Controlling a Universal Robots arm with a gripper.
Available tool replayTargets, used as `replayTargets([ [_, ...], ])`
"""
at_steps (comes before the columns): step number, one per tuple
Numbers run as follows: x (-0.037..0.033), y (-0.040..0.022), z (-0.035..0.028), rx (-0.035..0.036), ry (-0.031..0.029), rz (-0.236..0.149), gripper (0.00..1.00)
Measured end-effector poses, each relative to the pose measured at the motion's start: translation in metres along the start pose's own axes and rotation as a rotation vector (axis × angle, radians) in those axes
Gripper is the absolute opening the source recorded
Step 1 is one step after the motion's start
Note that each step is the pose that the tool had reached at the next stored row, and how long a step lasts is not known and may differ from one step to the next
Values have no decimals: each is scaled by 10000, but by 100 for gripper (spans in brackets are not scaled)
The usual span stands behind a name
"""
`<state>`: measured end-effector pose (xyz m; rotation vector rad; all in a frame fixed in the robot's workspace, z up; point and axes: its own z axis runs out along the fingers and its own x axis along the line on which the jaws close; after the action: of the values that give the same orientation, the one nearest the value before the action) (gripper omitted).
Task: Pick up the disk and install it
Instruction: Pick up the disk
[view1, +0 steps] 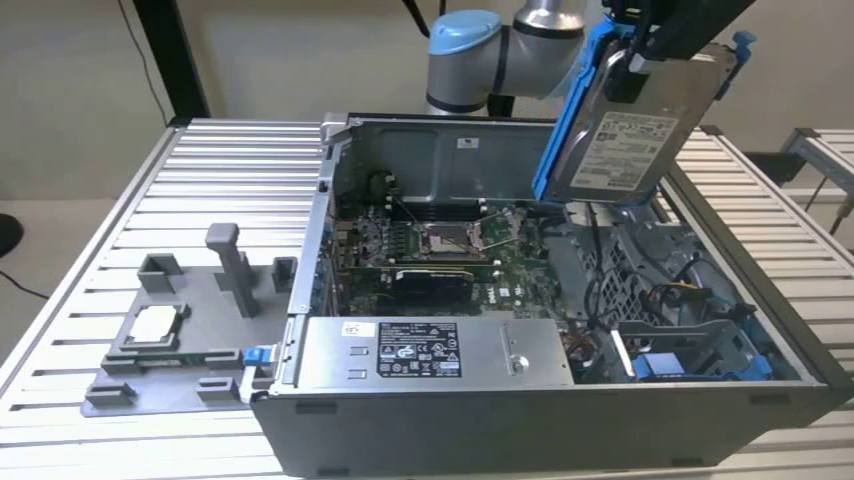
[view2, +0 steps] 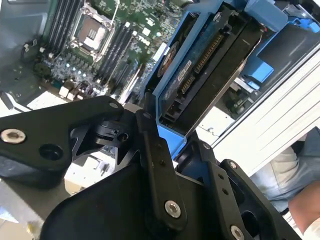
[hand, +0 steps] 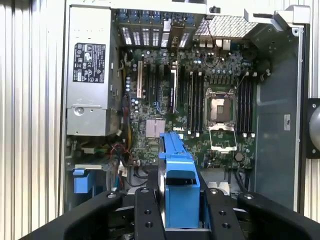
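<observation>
The disk (view1: 625, 135) is in the upper right of the exterior view, high above the open computer case (view1: 534, 420). It is tilted, blue-framed, and its white label faces the camera. The gripper (view1: 663, 55) holds it from above. In the first wrist view the two black fingers (hand: 145, 215) are closed on it from both sides. Inside the case lie a green board (view1: 441, 250) and a grey power box (view1: 427, 350). In the lower left a grey holder (view1: 200, 345) sits on the ribbed table (view1: 227, 170).
</observation>
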<state>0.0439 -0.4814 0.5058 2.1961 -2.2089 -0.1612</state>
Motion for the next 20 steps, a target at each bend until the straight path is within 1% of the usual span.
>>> replayTargets([
  [8,147,-45,-12,1,-2,12,0],
  [11,199,-50,-16,5,-2,24,0],
  [12,209,-49,-16,17,-3,31,0],
  [14,221,-51,-17,63,-3,45,0],
  [17,233,-51,-18,156,2,74,0],
  [18,235,-52,-18,175,6,95,0],
  [20,237,-51,-18,189,30,187,0],
])
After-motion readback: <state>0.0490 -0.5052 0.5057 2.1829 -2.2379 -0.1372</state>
